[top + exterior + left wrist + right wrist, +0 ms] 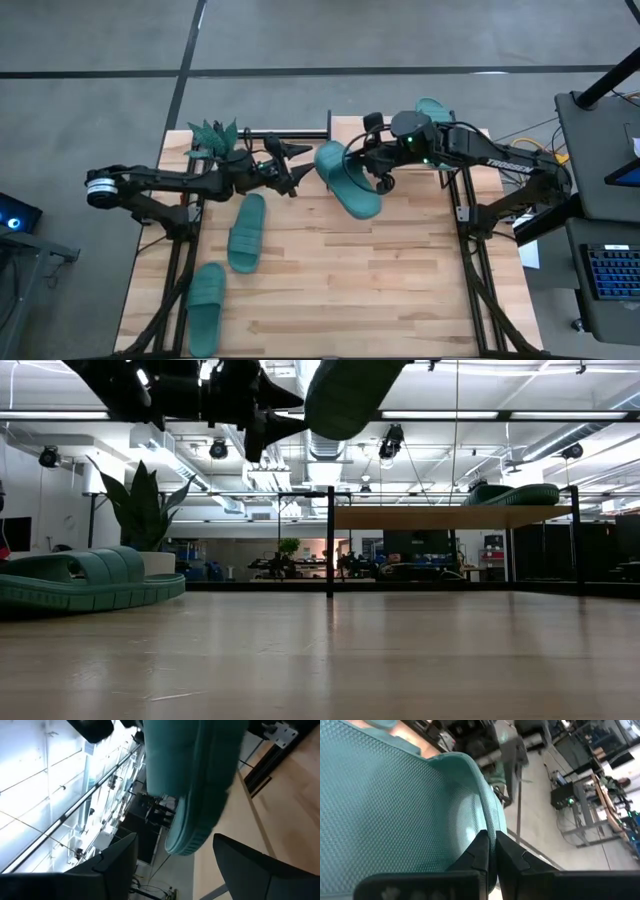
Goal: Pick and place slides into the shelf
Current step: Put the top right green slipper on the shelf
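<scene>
Slide pinched between right fingers

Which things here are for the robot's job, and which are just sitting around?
For the job:
- held slide, gripped by the right gripper
- two slides on the table
- slide on the shelf
- shelf
- left gripper, open, beside the held slide

Just sitting around:
- plant at the table's back left corner
</scene>
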`<state>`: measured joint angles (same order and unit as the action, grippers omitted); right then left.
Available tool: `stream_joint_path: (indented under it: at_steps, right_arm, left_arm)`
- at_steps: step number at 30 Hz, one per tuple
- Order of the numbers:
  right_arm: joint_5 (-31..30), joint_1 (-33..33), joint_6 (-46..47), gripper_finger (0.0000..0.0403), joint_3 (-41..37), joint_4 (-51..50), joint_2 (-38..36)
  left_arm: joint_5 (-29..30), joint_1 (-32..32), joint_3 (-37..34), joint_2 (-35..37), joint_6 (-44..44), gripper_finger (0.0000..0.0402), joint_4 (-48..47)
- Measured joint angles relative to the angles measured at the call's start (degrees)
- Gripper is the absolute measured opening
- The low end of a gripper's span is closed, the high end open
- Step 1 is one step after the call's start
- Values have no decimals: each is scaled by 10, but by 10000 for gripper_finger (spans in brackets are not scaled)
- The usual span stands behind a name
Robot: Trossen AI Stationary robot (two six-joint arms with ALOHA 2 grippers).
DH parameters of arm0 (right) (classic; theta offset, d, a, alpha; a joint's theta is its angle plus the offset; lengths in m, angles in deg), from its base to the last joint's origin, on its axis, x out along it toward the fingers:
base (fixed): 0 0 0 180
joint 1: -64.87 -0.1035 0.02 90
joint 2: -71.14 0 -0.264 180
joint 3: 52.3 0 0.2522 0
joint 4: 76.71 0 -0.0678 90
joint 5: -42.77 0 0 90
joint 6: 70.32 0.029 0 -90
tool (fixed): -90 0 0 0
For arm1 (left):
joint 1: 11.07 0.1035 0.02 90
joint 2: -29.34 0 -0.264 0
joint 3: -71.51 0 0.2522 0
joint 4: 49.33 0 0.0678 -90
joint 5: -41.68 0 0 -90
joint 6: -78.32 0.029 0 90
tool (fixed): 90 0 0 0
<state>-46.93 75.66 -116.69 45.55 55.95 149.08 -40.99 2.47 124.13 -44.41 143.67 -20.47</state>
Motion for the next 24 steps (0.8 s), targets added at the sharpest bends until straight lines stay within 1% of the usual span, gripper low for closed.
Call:
stream_joint_path:
  at_steps: [4, 10, 13, 16, 18, 20, 24]
  right_arm:
    - [0, -2, 0, 9, -3, 12, 0]
    - [-5, 0, -12, 9, -3, 30, 0]
    - [-3, -1, -17, 9, -6, 30, 1]
    - [-8, 0, -19, 9, -7, 33, 2]
    - [-29, 0, -23, 9, -7, 39, 2]
    - [-37, -1, -27, 9, -7, 42, 2]
    - [-38, -1, -28, 9, -7, 43, 2]
  left_arm:
    - [-25, 0, 8, -15, -3, 242, 9]
    - [-43, 0, 20, -25, -7, 242, 7]
    - [-63, 0, 24, -26, -25, 242, 4]
    - [-65, 0, 28, -26, -36, 239, 4]
    - [-65, 0, 29, -26, -36, 226, 4]
    - [-65, 0, 32, -27, -40, 202, 5]
    - [-67, 0, 36, -28, -50, 130, 3]
